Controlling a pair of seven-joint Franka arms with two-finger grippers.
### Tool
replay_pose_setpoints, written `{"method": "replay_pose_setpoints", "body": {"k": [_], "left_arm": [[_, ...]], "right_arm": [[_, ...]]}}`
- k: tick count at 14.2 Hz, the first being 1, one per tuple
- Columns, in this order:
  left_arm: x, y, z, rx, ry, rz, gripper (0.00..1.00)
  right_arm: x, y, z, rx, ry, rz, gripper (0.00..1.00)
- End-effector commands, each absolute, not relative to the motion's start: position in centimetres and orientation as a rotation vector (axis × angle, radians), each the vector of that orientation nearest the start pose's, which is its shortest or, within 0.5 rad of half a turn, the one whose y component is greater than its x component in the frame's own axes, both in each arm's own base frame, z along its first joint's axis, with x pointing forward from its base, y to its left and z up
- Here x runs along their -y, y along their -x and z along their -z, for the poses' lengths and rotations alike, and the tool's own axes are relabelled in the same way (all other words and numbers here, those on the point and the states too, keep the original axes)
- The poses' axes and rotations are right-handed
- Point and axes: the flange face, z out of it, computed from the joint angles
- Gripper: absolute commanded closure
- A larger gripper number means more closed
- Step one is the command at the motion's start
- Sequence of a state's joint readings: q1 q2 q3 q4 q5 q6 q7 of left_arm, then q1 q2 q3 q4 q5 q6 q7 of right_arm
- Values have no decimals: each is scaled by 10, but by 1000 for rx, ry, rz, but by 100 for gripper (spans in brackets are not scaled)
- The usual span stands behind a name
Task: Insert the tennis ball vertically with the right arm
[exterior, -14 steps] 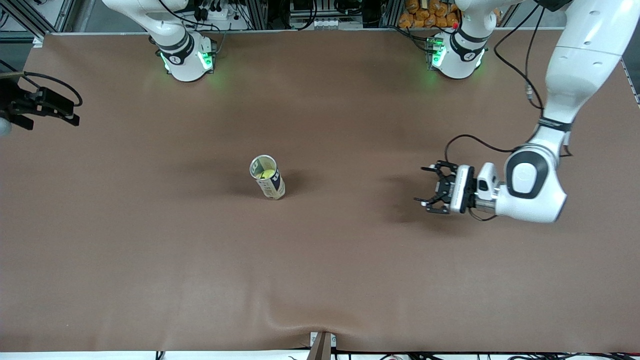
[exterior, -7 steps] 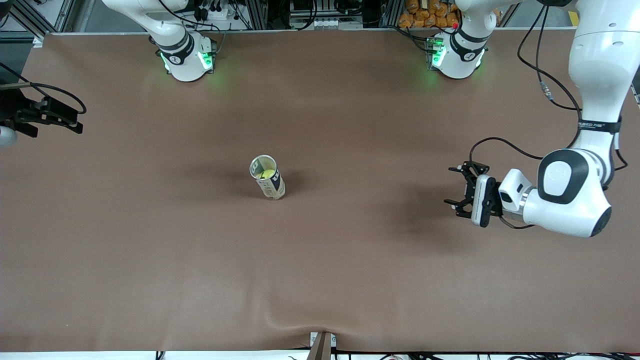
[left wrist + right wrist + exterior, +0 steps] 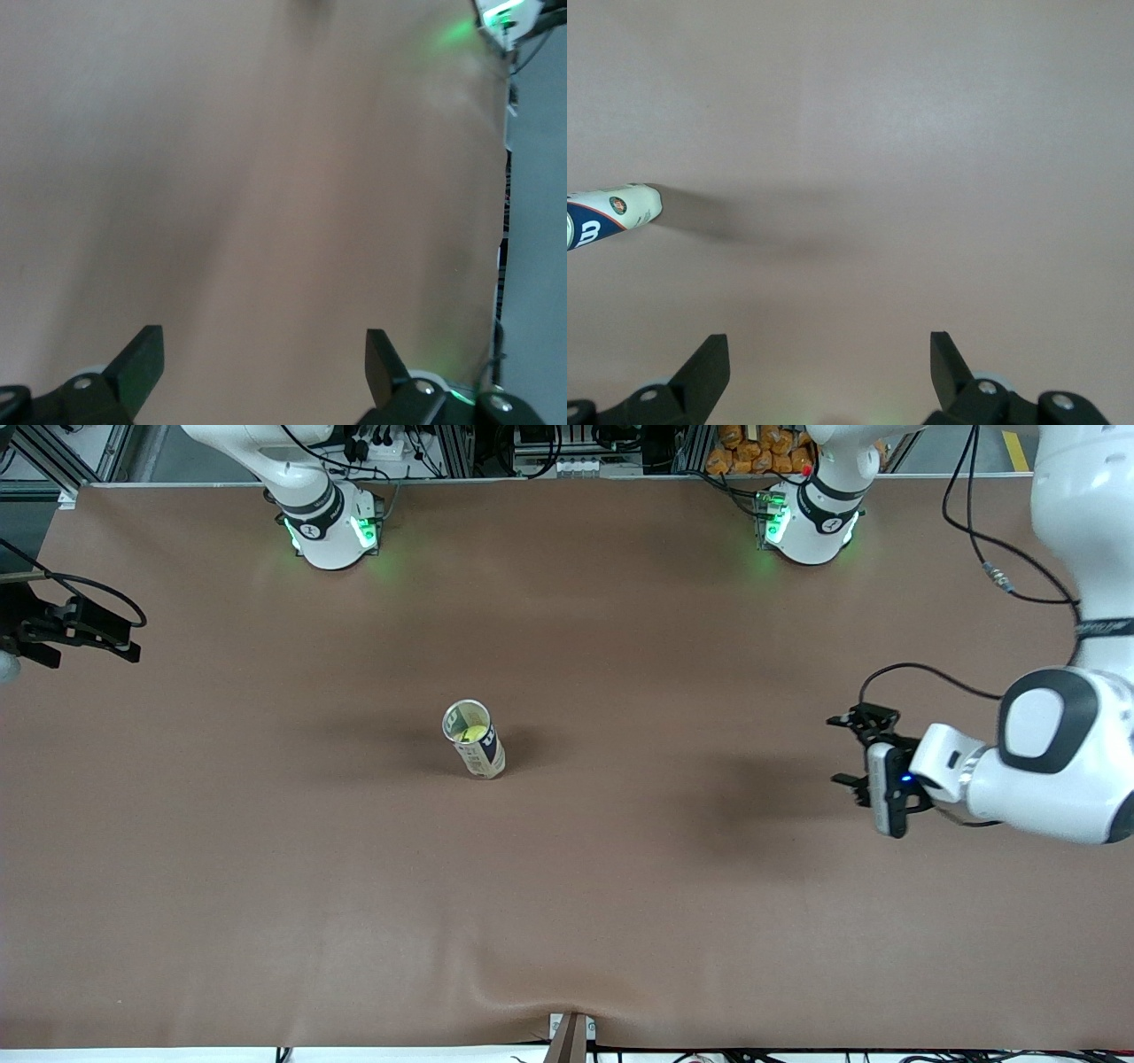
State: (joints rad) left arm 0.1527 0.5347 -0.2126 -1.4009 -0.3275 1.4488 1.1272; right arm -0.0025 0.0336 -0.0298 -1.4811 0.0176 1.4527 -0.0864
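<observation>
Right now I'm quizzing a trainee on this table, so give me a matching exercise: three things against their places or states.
Things:
1. tennis ball
2. can
3. left gripper

Places or states:
A. upright at mid-table, top open
B. empty, fingers open, over the left arm's end of the table
C. inside the can

Pairs: 1-C, 2-A, 3-B

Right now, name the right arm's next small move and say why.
Probably just park it where it is. The tennis ball already sits inside the upright can at mid-table. The right gripper is open and empty over the table edge at the right arm's end, and the left gripper is open and empty over the left arm's end. The insertion looks done.
</observation>
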Motion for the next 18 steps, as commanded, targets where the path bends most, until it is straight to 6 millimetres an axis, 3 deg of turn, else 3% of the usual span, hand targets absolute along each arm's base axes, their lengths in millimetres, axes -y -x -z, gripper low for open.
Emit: {"method": "replay_pose_setpoints", "body": {"k": [1, 3, 9, 11, 13, 16, 18], "left_arm": [[52, -634, -434, 1321, -2276, 317, 0], [50, -621, -472, 1221, -2419, 363, 0], [26, -562, -599, 652, -2862, 377, 0], [20, -535, -629, 508, -2931, 419, 0], [13, -513, -662, 452, -3001, 356, 0], [8, -486, -691, 383, -3078, 335, 0], [0, -497, -685, 361, -3151, 339, 0]], "right_arm": [[19, -552, -640, 67, 3120, -68, 0], [17, -551, -639, 72, 3119, -82, 0], [17, -547, -639, 72, 3116, -103, 0], [14, -544, -639, 77, 3112, -136, 0], [11, -544, -640, 89, 3112, -132, 0], [14, -544, -640, 80, 3112, -129, 0], [14, -545, -639, 80, 3112, -129, 0]]}}
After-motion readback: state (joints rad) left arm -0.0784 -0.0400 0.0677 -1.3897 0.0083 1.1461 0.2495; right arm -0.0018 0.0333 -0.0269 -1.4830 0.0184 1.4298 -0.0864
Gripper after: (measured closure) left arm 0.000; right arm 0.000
